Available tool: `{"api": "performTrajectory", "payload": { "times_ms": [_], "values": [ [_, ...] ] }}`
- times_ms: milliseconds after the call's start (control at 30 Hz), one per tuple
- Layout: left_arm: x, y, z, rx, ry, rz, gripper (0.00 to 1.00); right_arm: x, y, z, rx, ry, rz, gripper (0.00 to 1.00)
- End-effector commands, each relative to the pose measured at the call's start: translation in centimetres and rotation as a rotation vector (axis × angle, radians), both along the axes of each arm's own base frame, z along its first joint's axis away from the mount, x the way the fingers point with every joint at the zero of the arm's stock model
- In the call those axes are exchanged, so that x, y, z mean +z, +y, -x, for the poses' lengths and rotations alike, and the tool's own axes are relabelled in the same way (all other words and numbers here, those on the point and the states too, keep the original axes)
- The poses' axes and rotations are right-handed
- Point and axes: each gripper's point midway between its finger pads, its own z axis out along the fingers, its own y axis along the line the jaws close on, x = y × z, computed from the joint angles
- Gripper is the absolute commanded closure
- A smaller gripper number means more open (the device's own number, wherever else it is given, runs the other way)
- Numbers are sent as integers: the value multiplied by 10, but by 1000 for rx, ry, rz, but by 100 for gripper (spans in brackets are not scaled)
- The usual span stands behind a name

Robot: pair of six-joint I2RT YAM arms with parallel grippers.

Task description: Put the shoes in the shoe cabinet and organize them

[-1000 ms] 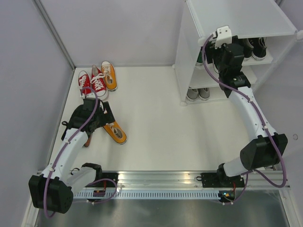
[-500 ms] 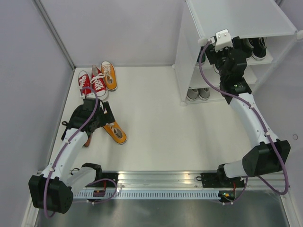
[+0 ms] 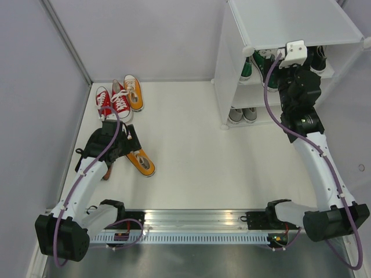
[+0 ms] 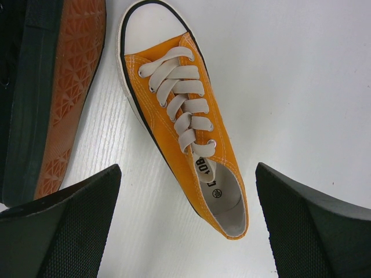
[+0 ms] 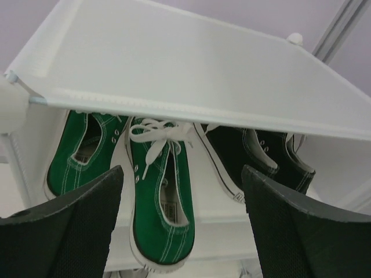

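Left wrist view has the orange shoe (image 4: 185,133) lying upright on the tabletop (image 4: 301,87) beneath the wide-open left claw (image 4: 186,168); light, soft canvas over a stiffer sole, it likely suits a pinch across its sides at midfoot. That arm stoops over it, while the right claw (image 5: 181,174), open and empty, faces green shoes (image 5: 159,197) in the shoe cabinet (image 5: 174,63)

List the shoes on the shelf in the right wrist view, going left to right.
left green shoe → right green shoe → left black shoe → right black shoe
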Motion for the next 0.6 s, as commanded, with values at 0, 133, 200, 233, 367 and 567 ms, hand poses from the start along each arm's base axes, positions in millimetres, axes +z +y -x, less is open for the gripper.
{"api": "performTrajectory", "payload": {
  "times_ms": [0, 133, 200, 233, 367, 567],
  "values": [
    [4, 1, -5, -30, -26, -15, 0, -7, 2, 20, 16, 35, -155, 13],
    [4, 1, -5, -26, -25, -19, 0, -25, 1, 34, 2, 102, -261, 13],
    [4, 1, -6, -29, -23, -19, 0, -39, 3, 40, 2, 141, -322, 12],
    [3, 1, -5, -30, -20, -18, 0, -44, 4, 41, 7, 155, -336, 12],
    [3, 0, -5, -33, -21, -15, 0, -63, 6, 44, 3, 206, -383, 12],
    [3, -2, -5, -40, -21, -9, 0, -78, 2, 33, -22, 256, -415, 12]
  ]
}}
